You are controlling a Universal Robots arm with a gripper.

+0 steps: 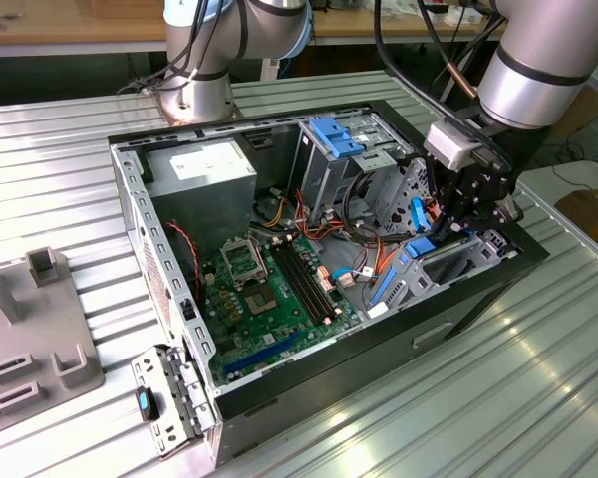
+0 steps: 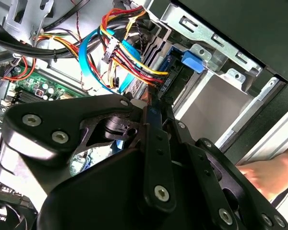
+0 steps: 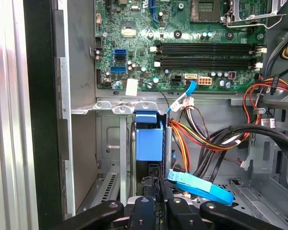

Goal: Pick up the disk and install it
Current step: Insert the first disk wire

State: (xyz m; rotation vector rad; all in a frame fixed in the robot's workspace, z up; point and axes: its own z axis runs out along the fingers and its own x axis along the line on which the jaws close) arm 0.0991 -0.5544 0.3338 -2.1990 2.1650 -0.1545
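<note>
My gripper (image 1: 458, 221) reaches into the open computer case (image 1: 130, 199) at its corner on the exterior view's right. The disk (image 2: 152, 117) stands on edge between the black fingers (image 2: 156, 158), and the gripper is shut on it. In the first wrist view the drive bay's blue latch sits just past my gripper (image 3: 157, 207). In the exterior view the disk (image 1: 421, 249) is mostly hidden at the fingers, beside the bay wall.
Bundled coloured wires (image 2: 127, 62) and a flat blue cable (image 3: 199, 188) crowd the bay. The motherboard (image 1: 269, 289), power supply (image 1: 204, 169) and blue-topped drive cage (image 1: 334, 139) fill the case. A blurred hand (image 2: 266, 175) shows outside the case. A grey fixture (image 1: 30, 329) lies on the table.
</note>
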